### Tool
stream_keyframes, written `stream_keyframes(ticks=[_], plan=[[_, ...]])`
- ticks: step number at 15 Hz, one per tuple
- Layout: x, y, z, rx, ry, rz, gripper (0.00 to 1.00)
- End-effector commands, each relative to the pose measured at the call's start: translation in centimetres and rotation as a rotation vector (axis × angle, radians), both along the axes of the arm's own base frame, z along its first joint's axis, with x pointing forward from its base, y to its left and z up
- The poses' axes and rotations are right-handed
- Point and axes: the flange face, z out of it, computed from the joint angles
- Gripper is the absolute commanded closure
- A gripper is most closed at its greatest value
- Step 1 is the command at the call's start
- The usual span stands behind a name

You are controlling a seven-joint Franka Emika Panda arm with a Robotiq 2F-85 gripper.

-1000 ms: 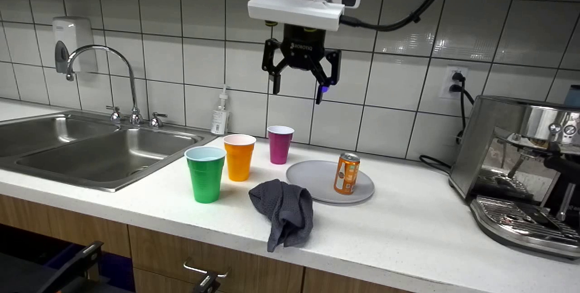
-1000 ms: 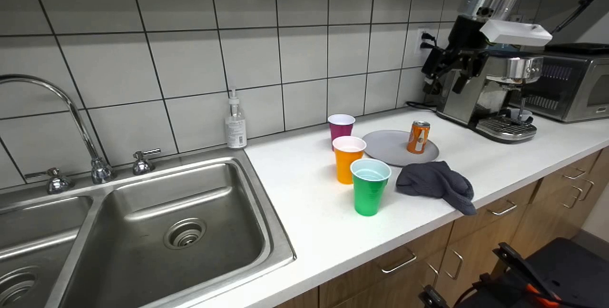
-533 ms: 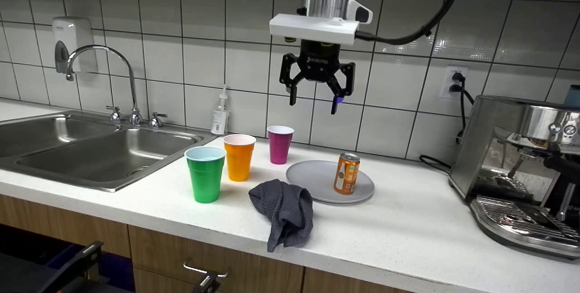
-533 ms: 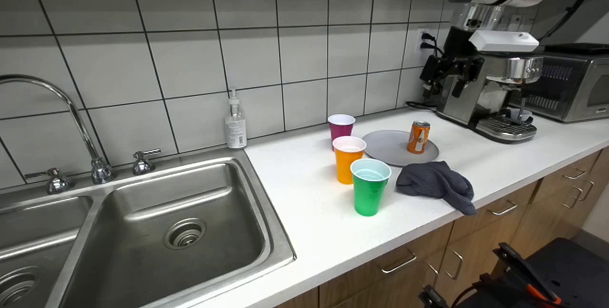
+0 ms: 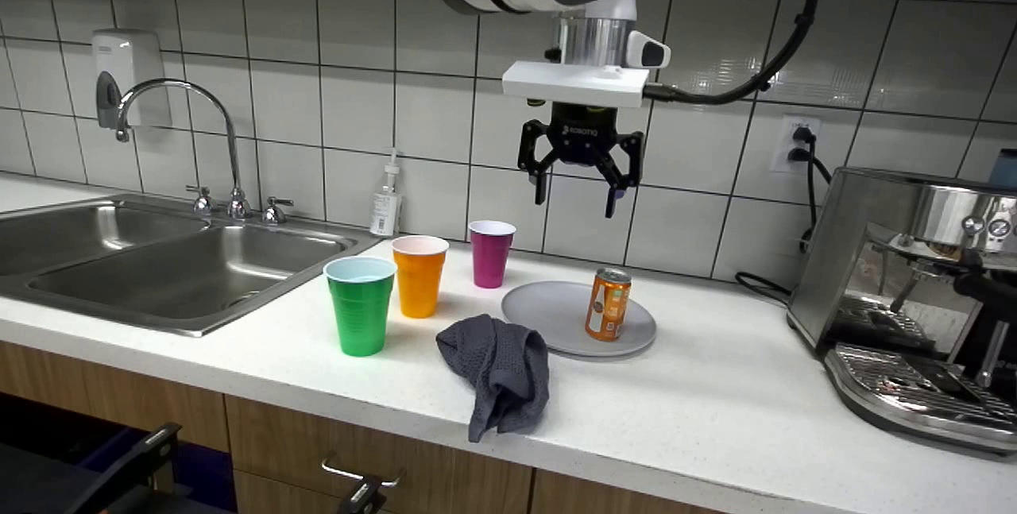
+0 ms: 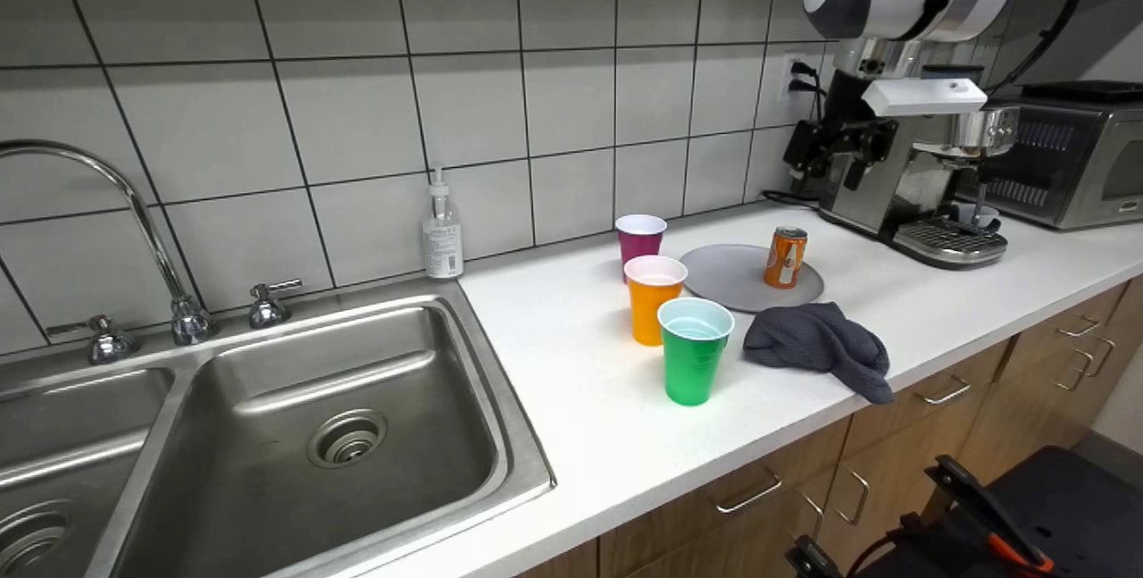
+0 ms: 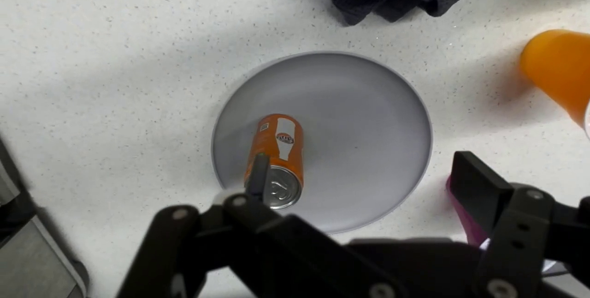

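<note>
My gripper [image 5: 575, 198] hangs open above the counter with nothing between its fingers. Below it, an orange soda can [image 5: 609, 306] stands upright on the right part of a round grey plate [image 5: 548, 309]. In the wrist view one finger [image 7: 260, 173] overlaps the can [image 7: 281, 139] in the picture, while the opposite finger [image 7: 481, 192] lies past the plate's rim and partly covers the magenta cup [image 7: 463, 215]. Both exterior views show a gap between gripper and can. A crumpled dark grey cloth [image 5: 500, 371] lies in front of the plate, by the counter's edge.
Green [image 5: 361, 311], orange [image 5: 419, 280] and magenta [image 5: 491, 260] cups stand left of the plate. Further left are a soap bottle [image 5: 385, 208] and a steel sink [image 6: 339, 381] with a tall faucet [image 5: 226, 133]. An espresso machine [image 5: 914, 276] stands right, against the tiled wall.
The arm has come down, with my gripper shifting right in one exterior picture and slightly left in the other. It has stayed open. Can, plate, cups and cloth have not moved.
</note>
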Motion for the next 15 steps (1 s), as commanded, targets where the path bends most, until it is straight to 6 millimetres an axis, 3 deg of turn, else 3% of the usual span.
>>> stream_keyframes(ticks=[1,15], plan=[[2.0,-1.0,-0.9,-0.008,-0.001,-0.034,0.0],[6.0,-4.1,-4.1,-0.013,0.05,-0.082,0.0]])
